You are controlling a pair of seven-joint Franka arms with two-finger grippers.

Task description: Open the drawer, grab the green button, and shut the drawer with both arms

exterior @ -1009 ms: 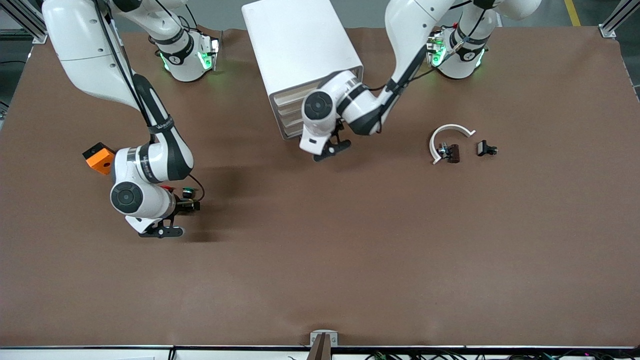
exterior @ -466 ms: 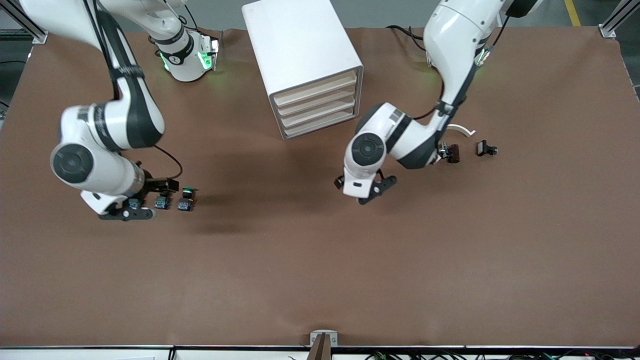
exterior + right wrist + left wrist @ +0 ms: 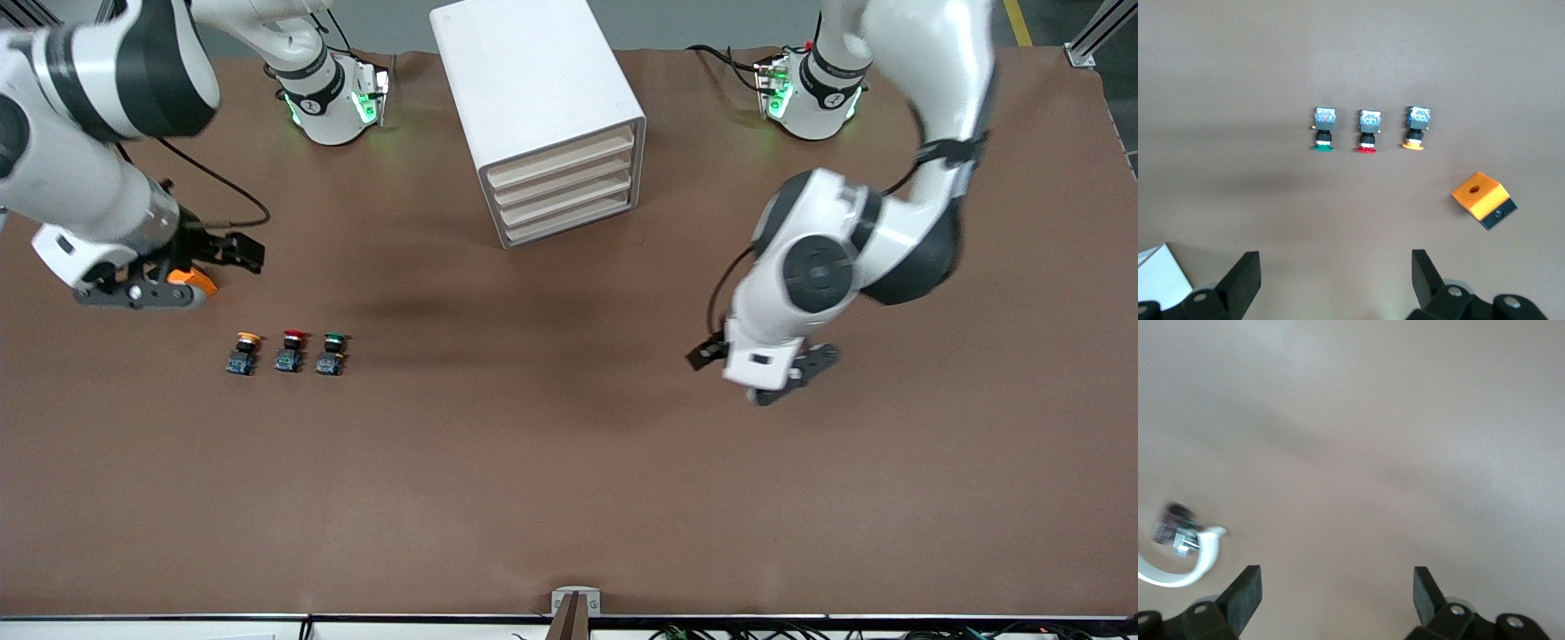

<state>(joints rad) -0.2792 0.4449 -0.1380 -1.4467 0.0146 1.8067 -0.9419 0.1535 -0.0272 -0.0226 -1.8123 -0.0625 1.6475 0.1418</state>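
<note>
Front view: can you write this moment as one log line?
drawers: all shut | green button: on table, beside red | left gripper: open | right gripper: open

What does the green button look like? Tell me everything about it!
The green button is small, with a round green cap, a black collar under it and a blue-grey block base. It lies on its side on the brown table, at the end of a row, right beside the red button, with the yellow button past that. Nothing touches it, and no gripper holds it.
</note>
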